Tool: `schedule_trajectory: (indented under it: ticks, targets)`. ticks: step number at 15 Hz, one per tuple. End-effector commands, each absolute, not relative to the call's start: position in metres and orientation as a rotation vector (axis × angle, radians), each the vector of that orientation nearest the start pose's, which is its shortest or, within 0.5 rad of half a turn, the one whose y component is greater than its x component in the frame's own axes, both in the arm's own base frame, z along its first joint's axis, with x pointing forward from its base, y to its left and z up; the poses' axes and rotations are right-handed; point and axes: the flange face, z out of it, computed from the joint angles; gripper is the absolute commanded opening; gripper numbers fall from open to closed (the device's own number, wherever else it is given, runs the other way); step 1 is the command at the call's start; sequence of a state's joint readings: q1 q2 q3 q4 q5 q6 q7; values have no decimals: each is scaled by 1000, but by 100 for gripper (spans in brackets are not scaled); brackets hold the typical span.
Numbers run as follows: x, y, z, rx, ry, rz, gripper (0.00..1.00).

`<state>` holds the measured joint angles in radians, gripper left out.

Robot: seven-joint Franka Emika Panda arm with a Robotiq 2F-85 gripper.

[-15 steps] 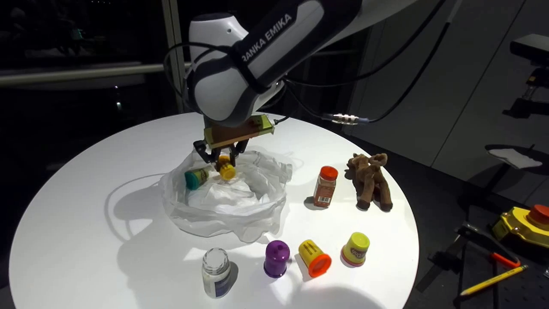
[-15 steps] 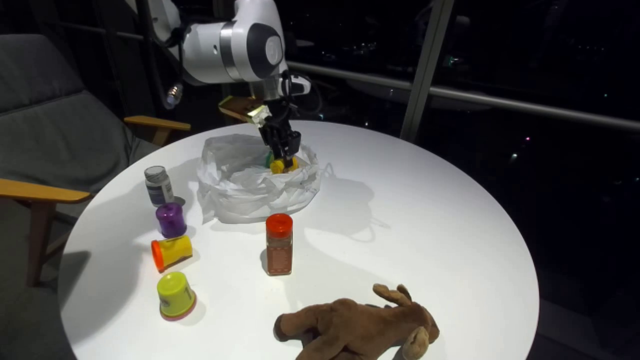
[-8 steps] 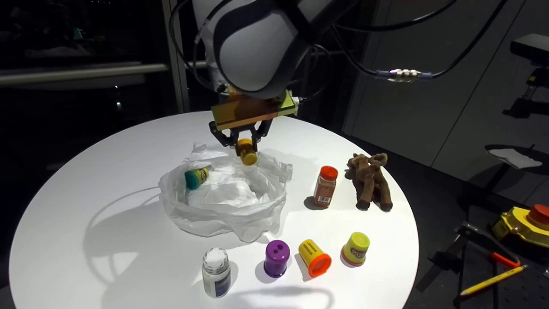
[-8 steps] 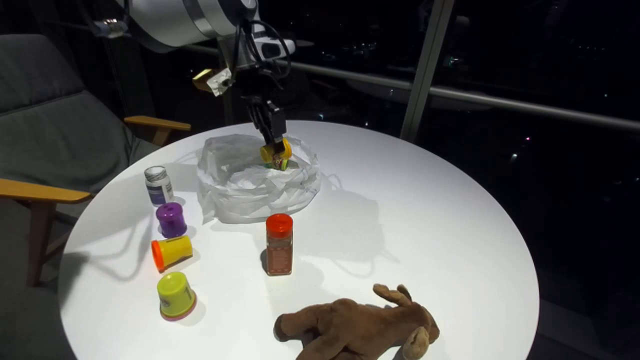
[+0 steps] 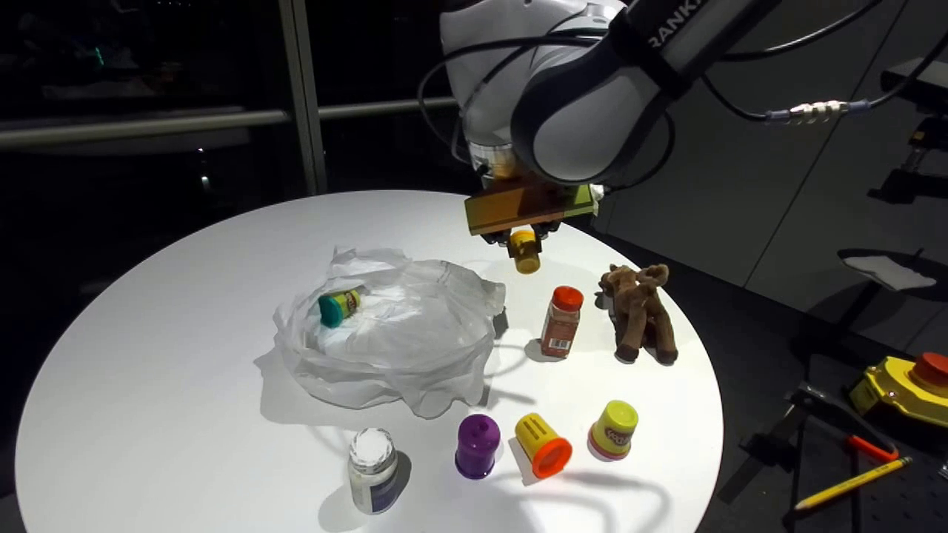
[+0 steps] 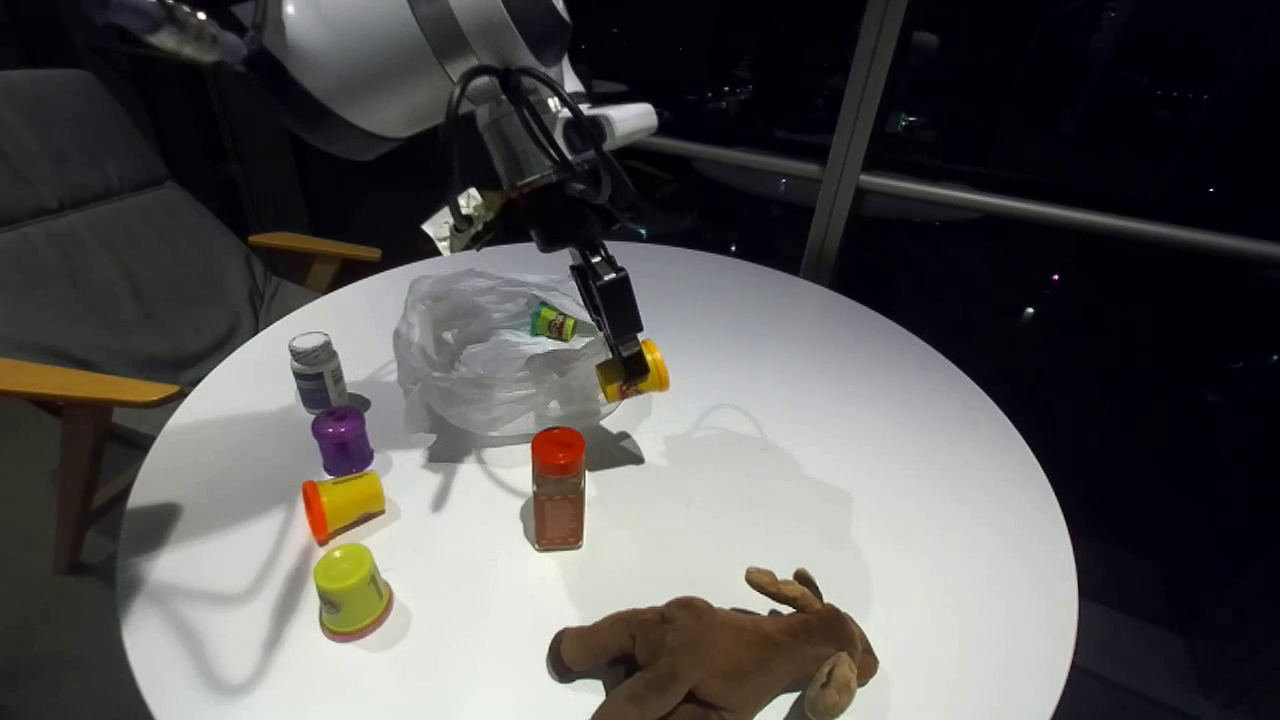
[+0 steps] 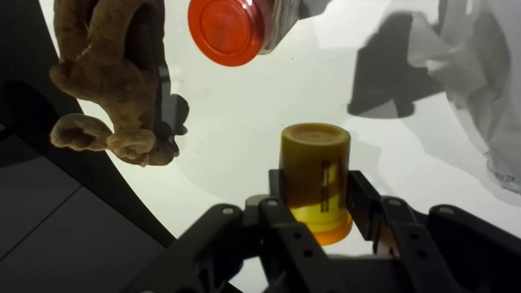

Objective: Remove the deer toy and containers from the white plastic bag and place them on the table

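My gripper [image 7: 315, 183] is shut on a yellow container [image 7: 313, 158] with an orange lid, one finger on each side. In both exterior views the gripper [image 5: 525, 248] [image 6: 628, 372] holds the container above the table, beside the bag. The crumpled white plastic bag [image 5: 422, 318] [image 6: 480, 385] lies on the table; its edge shows at the right of the wrist view [image 7: 480, 77]. A container with a teal lid [image 5: 338, 309] [image 6: 553, 322] lies on its side in the bag. The brown deer toy [image 5: 638, 311] [image 6: 720, 645] [image 7: 114, 85] lies near the table edge.
A red-lidded spice jar [image 5: 561, 323] [image 7: 228, 30] stands between bag and deer. A white jar [image 5: 373, 470], purple container [image 5: 478, 446], yellow container with orange rim [image 5: 543, 446] and lime container [image 5: 615, 429] stand or lie along the table's near side in that exterior view.
My gripper has lifted the yellow container out of the bag and carried it past the bag's side toward the spice jar and deer. The bag's opening has partly closed.
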<state>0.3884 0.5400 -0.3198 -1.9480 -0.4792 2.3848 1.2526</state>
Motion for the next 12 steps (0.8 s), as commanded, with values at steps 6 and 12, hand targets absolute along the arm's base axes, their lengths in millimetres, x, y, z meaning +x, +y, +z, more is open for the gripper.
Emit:
schedule_trajectory:
  ticks: [6,12]
  targets:
    - [642,-12,185,-3038,1363,-334,17]
    - [647,-26,142,-3045,1390,-147,17]
